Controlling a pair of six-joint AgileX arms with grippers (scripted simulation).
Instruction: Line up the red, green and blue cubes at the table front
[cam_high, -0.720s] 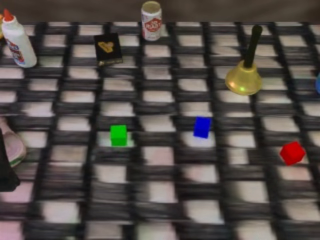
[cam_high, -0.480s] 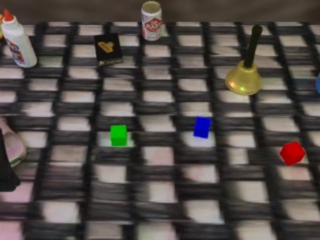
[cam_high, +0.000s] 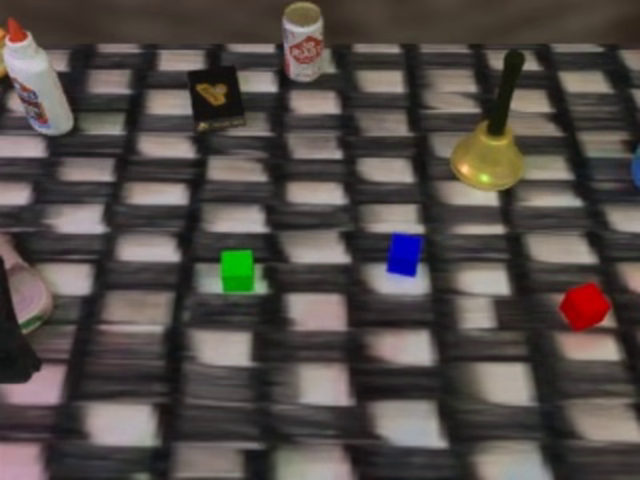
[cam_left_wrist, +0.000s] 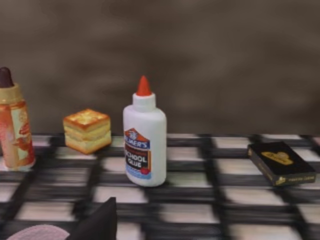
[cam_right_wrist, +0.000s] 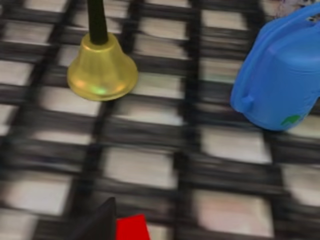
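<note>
Matte cubes (cam_high: 237, 270) on gridded table (cam_high: 320, 380)

Even, dim light with no glare; the table (cam_high: 330, 390) grid smears into streaky blur toward the front.

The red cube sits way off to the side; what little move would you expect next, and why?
Probably the right arm lowers toward the red cube. It lies apart at the table's right, while the green cube and blue cube sit nearer the middle, and the right wrist view shows it close below.
</note>
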